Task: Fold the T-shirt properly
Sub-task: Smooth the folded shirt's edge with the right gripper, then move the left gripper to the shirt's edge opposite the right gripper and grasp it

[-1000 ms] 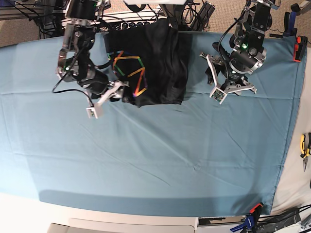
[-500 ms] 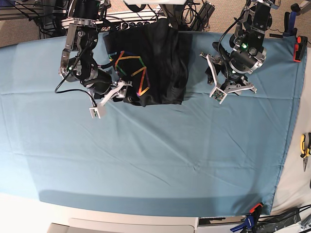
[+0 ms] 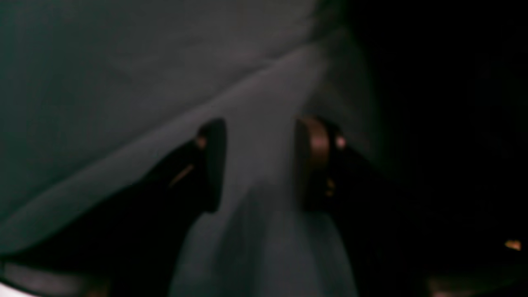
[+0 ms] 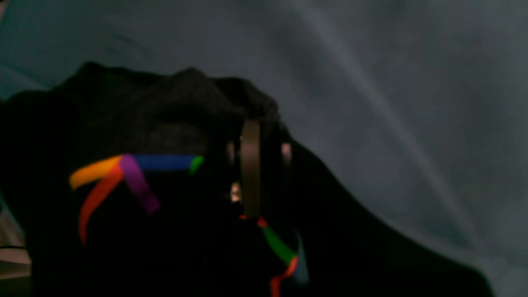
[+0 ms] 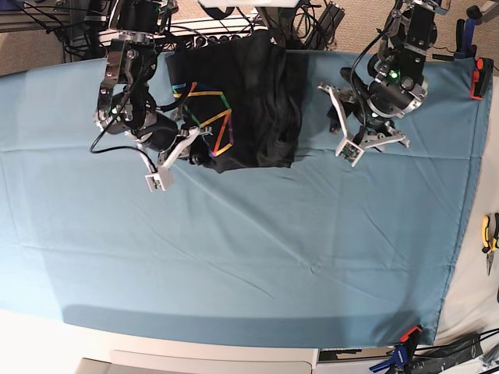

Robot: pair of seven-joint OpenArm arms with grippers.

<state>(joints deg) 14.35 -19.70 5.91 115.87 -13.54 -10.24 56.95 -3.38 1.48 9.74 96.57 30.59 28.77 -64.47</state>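
The black T-shirt (image 5: pixel 253 93) lies bunched at the back middle of the blue table cloth (image 5: pixel 234 257), with its coloured line print (image 5: pixel 209 117) facing up on its left part. My right gripper (image 5: pixel 195 142) is at the shirt's near-left edge. In the right wrist view its fingers (image 4: pixel 250 165) stand close together with black T-shirt (image 4: pixel 165 111) fabric pinched between them, beside the print (image 4: pixel 136 173). My left gripper (image 5: pixel 365 146) hovers over bare cloth to the right of the shirt. It is open (image 3: pixel 262 165), with only table cloth (image 3: pixel 103 82) between its fingers.
Cables and arm mounts crowd the table's back edge. An orange clamp (image 5: pixel 477 78) holds the cloth at the far right. Pliers (image 5: pixel 489 241) lie off the right edge, and another clamp (image 5: pixel 405 343) sits at the near right corner.
My right gripper has shifted slightly toward the shirt and closed on its near-left edge, and the printed part has shifted a little. The left arm has barely moved.
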